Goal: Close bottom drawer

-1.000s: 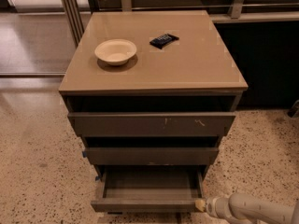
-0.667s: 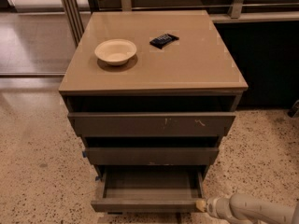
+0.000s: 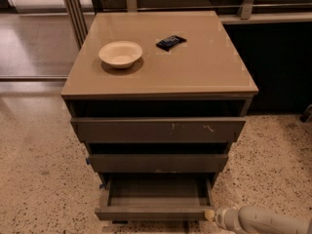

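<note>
The bottom drawer [image 3: 155, 212] of the grey-brown cabinet stands pulled out, its shallow empty tray [image 3: 157, 191] showing. Its plain dark front faces me at the bottom of the view. My gripper [image 3: 210, 215] comes in from the lower right on a pale arm [image 3: 263, 222]. Its tip touches the right end of the bottom drawer's front. Above are the mid-width drawer front [image 3: 157, 163] and the widest front with pale scratch marks [image 3: 158, 129], both slightly out.
A cream bowl [image 3: 121, 53] and a small dark packet [image 3: 171, 41] lie on the cabinet top [image 3: 204, 67]. Speckled floor [image 3: 39, 179] lies on both sides. Metal posts [image 3: 73, 11] and a dark counter base [image 3: 278, 67] stand behind.
</note>
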